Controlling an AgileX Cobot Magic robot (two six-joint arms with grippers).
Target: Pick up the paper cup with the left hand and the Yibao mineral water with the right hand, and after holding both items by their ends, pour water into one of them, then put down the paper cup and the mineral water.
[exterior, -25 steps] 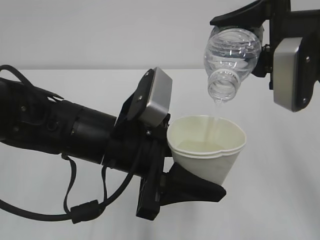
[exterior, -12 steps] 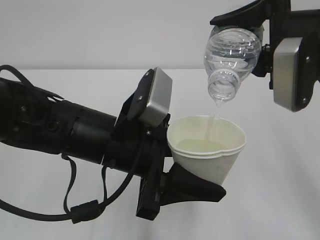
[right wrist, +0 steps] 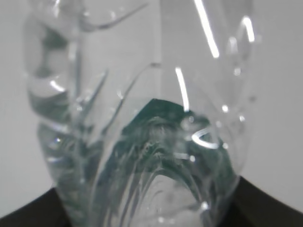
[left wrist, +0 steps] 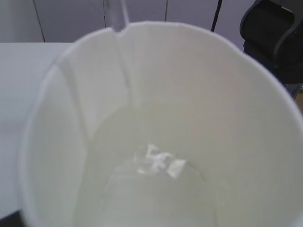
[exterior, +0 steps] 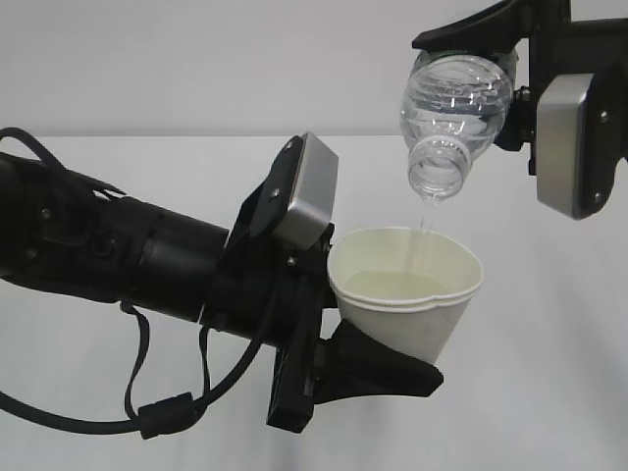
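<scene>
Paper cup point(exterior: 407, 289) filling, thin-walled, crushing easily; left gripper point(exterior: 343, 358) clamping base, right gripper point(exterior: 491, 59) clamping bottle point(exterior: 453, 113) end.

The Yibao mineral water point(exterior: 453, 118) hangs at 12 o'clock above the paper cup point(exterior: 407, 287), blocking entry from above; room lies open at 3 o'clock.

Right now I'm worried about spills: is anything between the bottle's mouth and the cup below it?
Nothing but water. The Yibao mineral water hangs tilted mouth-down above the paper cup, with only a thin stream of water falling through the open gap into it.
</scene>
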